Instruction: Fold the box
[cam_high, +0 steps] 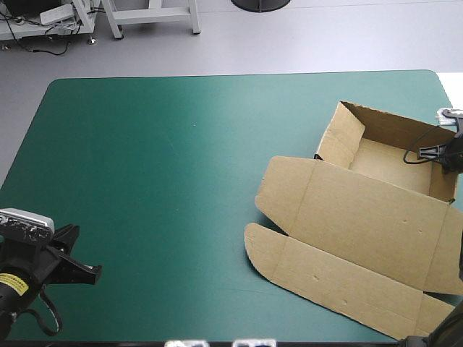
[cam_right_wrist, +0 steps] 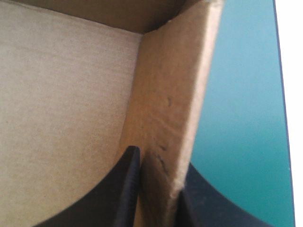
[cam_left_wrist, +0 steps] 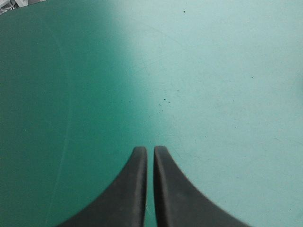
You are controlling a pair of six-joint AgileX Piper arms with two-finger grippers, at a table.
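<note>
Presently the box [cam_high: 387, 165] lies at the table's [cam_high: 159, 166] right side, tray formed, lid [cam_high: 362, 224] flat. Right pincer [cam_right_wrist: 157, 170] is open around its right wall [cam_right_wrist: 173, 90]; left pincer [cam_left_wrist: 150, 151] is together above bare table.

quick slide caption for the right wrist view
Right gripper open around the box side wall, teal-green cover beyond.

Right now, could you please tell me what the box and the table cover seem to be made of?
The box: brown paperboard, matte, probably corrugated; its cut wall edge looks rough and fibrous. The cover: teal-green, smooth with a soft sheen and fine scratches; perhaps vinyl or rubber.
</note>
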